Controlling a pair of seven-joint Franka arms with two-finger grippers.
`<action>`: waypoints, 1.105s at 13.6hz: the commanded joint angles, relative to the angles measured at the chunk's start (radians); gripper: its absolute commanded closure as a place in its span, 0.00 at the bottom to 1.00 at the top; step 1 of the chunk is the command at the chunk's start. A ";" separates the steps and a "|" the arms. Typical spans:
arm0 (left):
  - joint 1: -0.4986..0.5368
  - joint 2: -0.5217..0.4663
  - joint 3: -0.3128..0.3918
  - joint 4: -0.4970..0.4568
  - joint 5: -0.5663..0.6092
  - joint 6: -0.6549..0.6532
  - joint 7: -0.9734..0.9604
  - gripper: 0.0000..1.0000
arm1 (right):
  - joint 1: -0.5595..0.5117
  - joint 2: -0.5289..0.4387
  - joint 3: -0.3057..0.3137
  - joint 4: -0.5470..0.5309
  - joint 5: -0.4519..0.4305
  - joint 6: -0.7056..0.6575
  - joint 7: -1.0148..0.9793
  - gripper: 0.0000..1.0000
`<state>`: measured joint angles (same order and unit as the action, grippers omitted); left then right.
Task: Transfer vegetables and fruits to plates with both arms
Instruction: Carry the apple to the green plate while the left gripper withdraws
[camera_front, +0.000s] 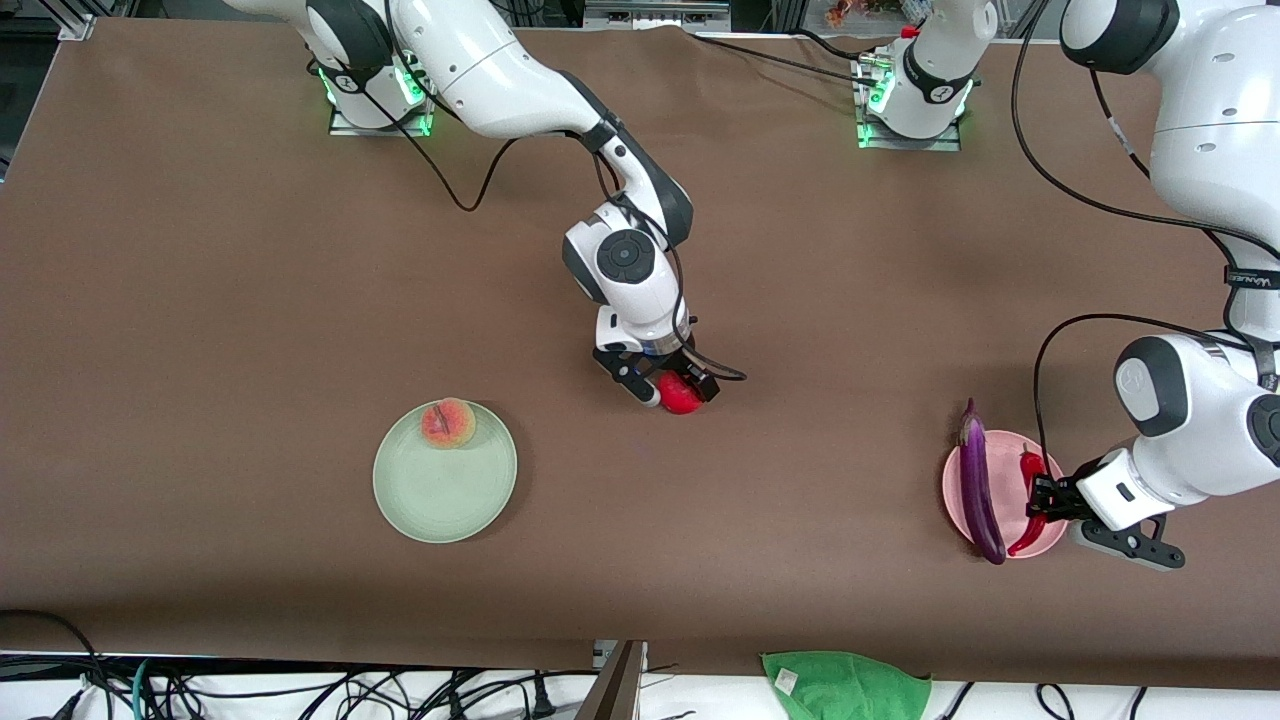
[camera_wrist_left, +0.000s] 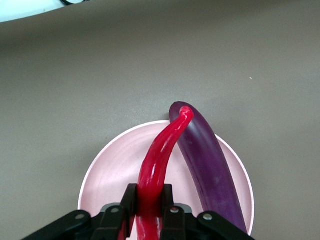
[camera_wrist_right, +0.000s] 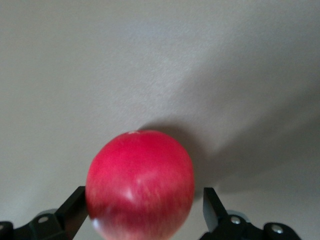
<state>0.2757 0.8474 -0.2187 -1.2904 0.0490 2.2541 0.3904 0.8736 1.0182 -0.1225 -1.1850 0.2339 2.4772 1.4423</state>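
The peach (camera_front: 448, 423) is sitting at twelve o'clock on the green plate (camera_front: 445, 500), and the eggplant (camera_front: 980, 490) is lying on the pink plate (camera_front: 958, 500). The left gripper (camera_front: 1040, 497) is pinching the chili (camera_front: 1030, 500) over that plate. The right gripper (camera_front: 672, 385), jaws wide, is straddling the red fruit (camera_front: 682, 396), not yet moved.

We see a purple eggplant (camera_front: 980, 492) lying across the pink plate (camera_front: 958, 505), both ends past the rim, with a red chili (camera_front: 1029, 500) beside it. A peach (camera_front: 448, 423) sits on the green plate's (camera_front: 440, 495) rim. The round red fruit (camera_front: 681, 394) rests mid-table.
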 joint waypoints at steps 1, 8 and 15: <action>0.004 -0.005 0.004 -0.009 -0.040 0.030 0.031 0.03 | -0.005 0.025 0.000 0.021 -0.022 0.015 0.006 0.00; -0.035 -0.097 0.006 -0.013 -0.055 -0.108 -0.140 0.00 | -0.108 -0.045 0.000 0.025 -0.044 -0.183 -0.237 0.92; -0.082 -0.388 0.006 -0.099 -0.037 -0.488 -0.419 0.00 | -0.413 -0.227 0.001 0.012 0.099 -0.573 -0.938 0.90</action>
<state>0.2016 0.5758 -0.2255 -1.3182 0.0006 1.8480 0.0178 0.5039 0.8130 -0.1402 -1.1375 0.3147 1.9528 0.6447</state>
